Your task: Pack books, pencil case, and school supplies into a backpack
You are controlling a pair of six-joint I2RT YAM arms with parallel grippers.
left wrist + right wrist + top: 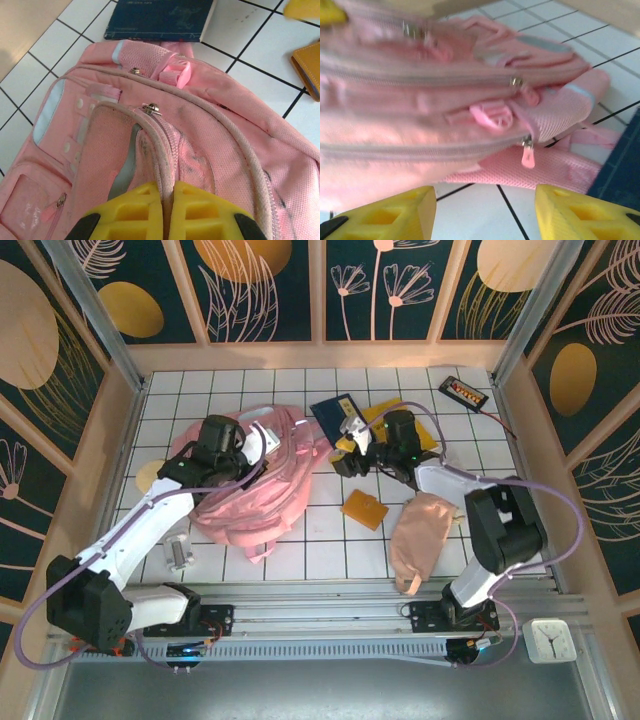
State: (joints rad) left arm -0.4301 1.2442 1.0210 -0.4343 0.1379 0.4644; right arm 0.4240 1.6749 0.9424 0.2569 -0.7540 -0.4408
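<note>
The pink backpack (pixel 265 490) lies left of the table's middle. My left gripper (pixel 260 445) rests on top of it, its yellow fingers (pixel 135 215) shut on a fold of the backpack's (pixel 215 130) zip edge. My right gripper (pixel 346 452) hovers low at the backpack's right side. It stands open over bare tile, facing the backpack (pixel 445 100) and a pink zip pull (pixel 527 156). The navy book (pixel 333 416) lies behind it, with the yellow book (pixel 375 412) partly under the right arm. The orange pad (pixel 364 508) and the peach pencil case (pixel 420 535) lie at the front right.
A black gadget (pixel 465 392) with a cable sits at the back right. A pale yellow disc (pixel 148 475) lies by the left wall. A small metal part (pixel 178 553) stands near the left arm. Outside the table, at the front right, sits a white clock (pixel 548 640).
</note>
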